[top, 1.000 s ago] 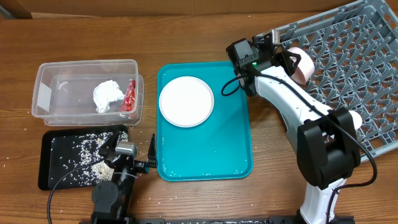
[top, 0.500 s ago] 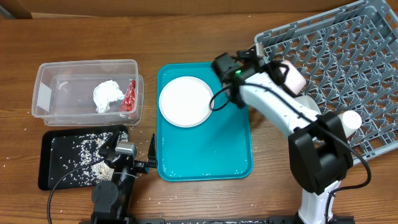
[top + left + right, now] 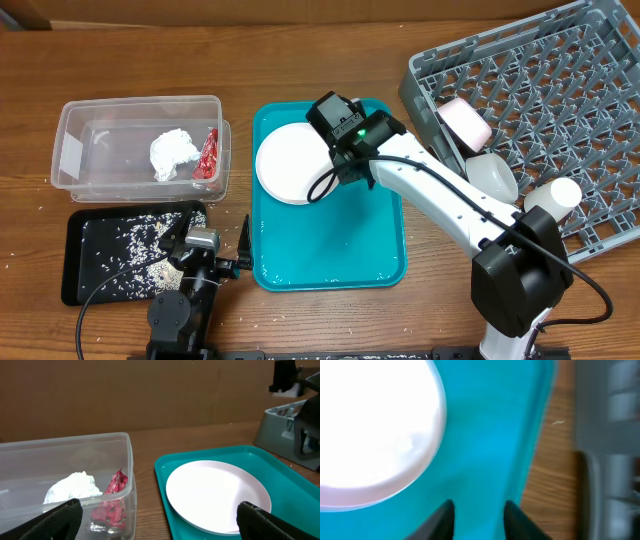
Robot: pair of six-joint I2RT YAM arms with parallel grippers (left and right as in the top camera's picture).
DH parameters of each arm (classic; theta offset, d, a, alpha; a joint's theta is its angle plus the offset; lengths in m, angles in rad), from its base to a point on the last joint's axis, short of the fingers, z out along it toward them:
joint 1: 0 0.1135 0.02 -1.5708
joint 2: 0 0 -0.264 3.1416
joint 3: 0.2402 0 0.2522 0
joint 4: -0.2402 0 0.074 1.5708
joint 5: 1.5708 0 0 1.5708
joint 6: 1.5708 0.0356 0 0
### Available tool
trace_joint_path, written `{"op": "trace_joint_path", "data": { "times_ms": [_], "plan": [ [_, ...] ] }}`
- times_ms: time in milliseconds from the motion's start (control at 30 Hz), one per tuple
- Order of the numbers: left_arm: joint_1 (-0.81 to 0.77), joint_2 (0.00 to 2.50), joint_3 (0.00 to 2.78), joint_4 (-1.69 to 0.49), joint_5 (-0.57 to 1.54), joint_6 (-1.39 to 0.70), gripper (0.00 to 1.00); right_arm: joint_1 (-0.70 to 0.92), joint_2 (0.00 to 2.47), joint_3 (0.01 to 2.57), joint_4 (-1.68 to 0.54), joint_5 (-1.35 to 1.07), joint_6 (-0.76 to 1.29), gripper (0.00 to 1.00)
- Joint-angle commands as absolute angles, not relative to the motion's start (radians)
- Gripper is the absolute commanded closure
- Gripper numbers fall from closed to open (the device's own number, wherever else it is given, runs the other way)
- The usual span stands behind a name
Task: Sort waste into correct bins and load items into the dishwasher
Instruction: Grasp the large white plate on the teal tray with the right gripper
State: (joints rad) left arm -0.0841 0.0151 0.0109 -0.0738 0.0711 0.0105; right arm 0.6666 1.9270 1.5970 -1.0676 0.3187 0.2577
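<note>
No legible text; the white label [image 3: 71, 154] seems blank

Overhead view: bright, even light from above, sharp; short soft shadows under white robot arm [image 3: 440, 195] and grey pegged plastic dish rack [image 3: 560, 80] on wooden worktop [image 3: 300, 50]. Glare washes out round white plate [image 3: 285, 165]. Left wrist view: sharp, brown backdrop [image 3: 150, 395] dimmer. Right wrist view: heavy motion blur, teal serving tray [image 3: 485, 435] smeared, right hand [image 3: 479, 512] soft-edged.

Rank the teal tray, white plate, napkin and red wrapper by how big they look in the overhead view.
Largest to smallest:
1. teal tray
2. white plate, partly covered by the arm
3. napkin
4. red wrapper
</note>
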Motion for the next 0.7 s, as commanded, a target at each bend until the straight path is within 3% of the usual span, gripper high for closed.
{"op": "trace_joint_path", "data": {
  "times_ms": [0,267,400,433,467,533,600,667],
  "plan": [
    [-0.077,0.005,0.005,-0.072,0.064,0.023,0.0,0.603,1.904,1.618,-1.054,0.182,0.319,0.78],
    [-0.077,0.005,0.005,-0.072,0.064,0.023,0.0,0.348,1.941,1.618,-0.994,0.136,0.352,0.93],
    [-0.077,0.005,0.005,-0.072,0.064,0.023,0.0,0.327,1.941,1.618,-1.026,-0.215,0.217,0.94],
    [-0.077,0.005,0.005,-0.072,0.064,0.023,0.0,0.342,1.941,1.616,-1.036,-0.275,0.204,0.91],
    [-0.077,0.005,0.005,-0.072,0.064,0.023,0.0,0.371,1.941,1.615,-1.051,-0.324,0.206,0.75],
    [-0.077,0.005,0.005,-0.072,0.064,0.023,0.0,0.409,1.942,1.601,-1.038,-0.334,0.22,0.59],
    [-0.077,0.005,0.005,-0.072,0.064,0.023,0.0,0.451,1.943,1.567,-0.987,-0.327,0.268,0.5],
    [-0.077,0.005,0.005,-0.072,0.064,0.023,0.0,0.5,1.951,1.509,-0.896,-0.249,0.392,0.49]
  ]
}}
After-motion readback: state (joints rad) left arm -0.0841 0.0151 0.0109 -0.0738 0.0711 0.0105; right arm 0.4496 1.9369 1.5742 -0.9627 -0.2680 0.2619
